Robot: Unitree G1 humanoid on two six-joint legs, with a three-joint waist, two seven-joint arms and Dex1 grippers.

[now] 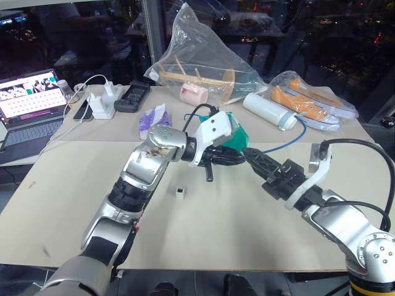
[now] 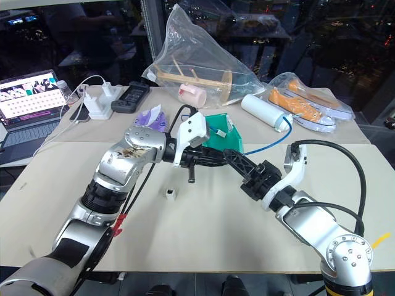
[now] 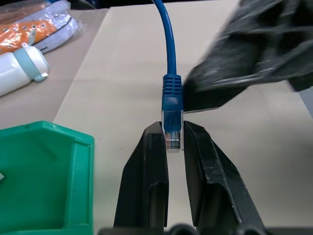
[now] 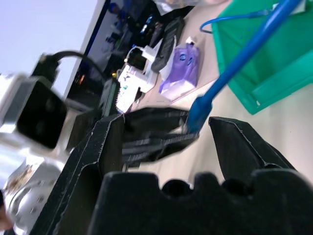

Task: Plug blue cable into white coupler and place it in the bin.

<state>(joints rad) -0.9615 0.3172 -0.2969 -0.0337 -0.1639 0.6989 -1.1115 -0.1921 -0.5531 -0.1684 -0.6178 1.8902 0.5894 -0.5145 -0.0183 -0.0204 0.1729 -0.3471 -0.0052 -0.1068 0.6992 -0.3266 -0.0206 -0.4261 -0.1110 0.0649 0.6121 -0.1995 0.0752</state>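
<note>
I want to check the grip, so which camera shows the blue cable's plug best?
The left wrist view: the clear plug sits pinched between the left pincer's fingers. The right wrist view shows the blue cable slanting past the open right pincer. The eye views show its loop, not the plug.

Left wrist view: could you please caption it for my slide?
Left gripper pinching the blue cable's clear plug beside the green bin.
</note>
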